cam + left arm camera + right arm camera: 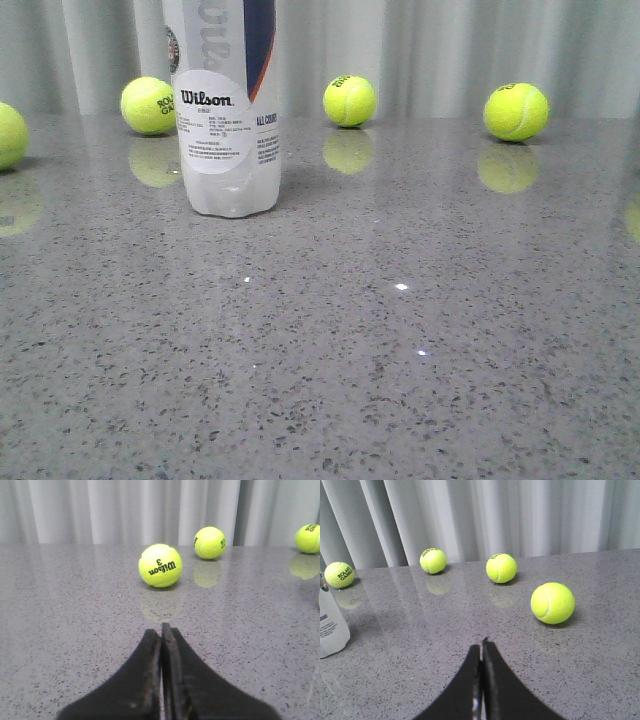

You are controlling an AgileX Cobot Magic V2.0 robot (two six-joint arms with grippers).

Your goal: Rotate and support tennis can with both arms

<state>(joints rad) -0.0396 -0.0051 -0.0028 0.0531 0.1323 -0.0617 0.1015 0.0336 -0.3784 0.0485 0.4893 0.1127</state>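
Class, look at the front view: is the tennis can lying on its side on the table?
No, the tennis can stands upright, its base resting on the grey table.

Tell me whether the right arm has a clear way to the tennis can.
Probably yes: bare table lies between the shut right pincer and the upright tennis can; the balls sit elsewhere.

Even, bright overhead light puts small glints and soft ball reflections on the polished table [420,330], shadows stay faint, and both closed fingertip pairs look slightly blurred up close
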